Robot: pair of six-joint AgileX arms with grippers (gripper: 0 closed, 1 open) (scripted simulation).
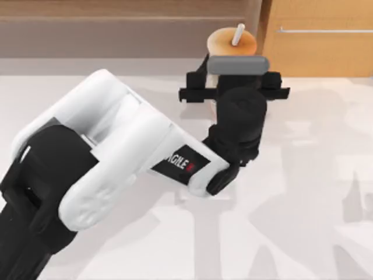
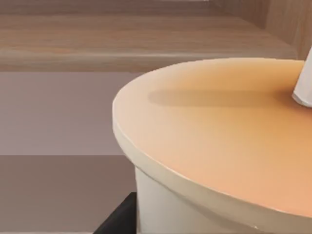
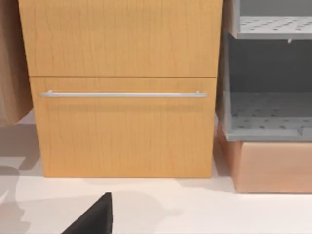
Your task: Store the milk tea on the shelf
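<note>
Reaching from the worktop's (image 1: 303,192) left toward its back edge, the left arm is seen with its pincer (image 1: 233,87) set around the milk tea (image 1: 231,44); the cup appears to be gripped, though finger contact is hidden beneath the wrist. The cup is held just in front of the shelf (image 1: 116,26), close to that unit's upright side panel (image 1: 252,11), its orange top (image 2: 219,131) and straw (image 2: 304,87) upright. Pickup is judged done; placing and release are left. Open board is offered leftward, while rightward the panel and the cabinet front (image 3: 122,87) crowd the path. The right arm is parked; a dark part of it (image 3: 92,217) faces that cabinet, pincer state not discernible.
</note>
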